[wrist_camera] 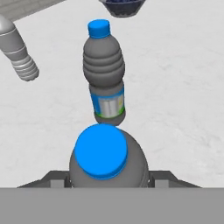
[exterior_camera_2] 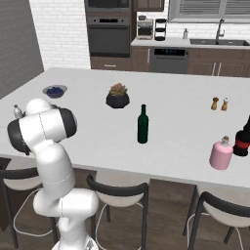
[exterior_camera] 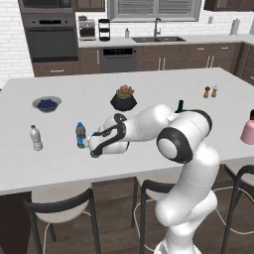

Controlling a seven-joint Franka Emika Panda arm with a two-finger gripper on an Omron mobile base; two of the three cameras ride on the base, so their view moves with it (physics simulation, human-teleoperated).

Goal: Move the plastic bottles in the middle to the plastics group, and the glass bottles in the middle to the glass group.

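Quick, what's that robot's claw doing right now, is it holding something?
Gripper: closed around a blue-capped plastic bottle, held right beside another blue-capped bottle standing on the counter.

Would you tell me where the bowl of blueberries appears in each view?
Left base view: bowl of blueberries far left on the island, left of the black plant pot.
Right base view: upper left, again left of the pot.
Hand view: top edge, beyond the standing bottle.
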